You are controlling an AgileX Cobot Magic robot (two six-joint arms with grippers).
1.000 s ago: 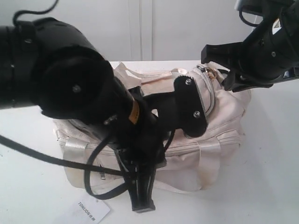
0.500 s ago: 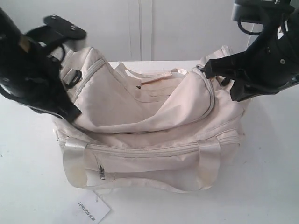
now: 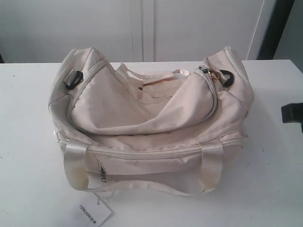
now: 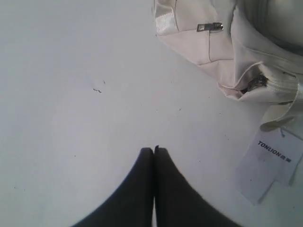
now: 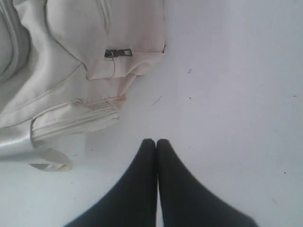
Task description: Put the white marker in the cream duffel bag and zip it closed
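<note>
The cream duffel bag [image 3: 142,109] lies on the white table [image 3: 270,184], its top flap sagging inward. Its curved top zipper shows no dark gap, and the pull [image 3: 215,74] sits at the right end. The white marker is out of view. My left gripper [image 4: 154,150] is shut and empty over bare table, apart from a corner of the cream duffel bag [image 4: 227,47]. My right gripper [image 5: 156,141] is shut too, holding nothing, and hangs over the table beside the cream duffel bag [image 5: 71,71]. A black bit of the right arm [image 3: 293,113] shows at the right edge of the exterior view.
A white paper tag printed TONLION [image 3: 90,213] lies by the bag's front left corner, also the tag [image 4: 272,163] in the left wrist view. A satin handle [image 3: 142,187] droops over the bag's front. A white wall stands behind the table.
Both arms have pulled away from the bag. The left arm has left the exterior view, the right one has gone to its right edge. The bag's top has settled.
</note>
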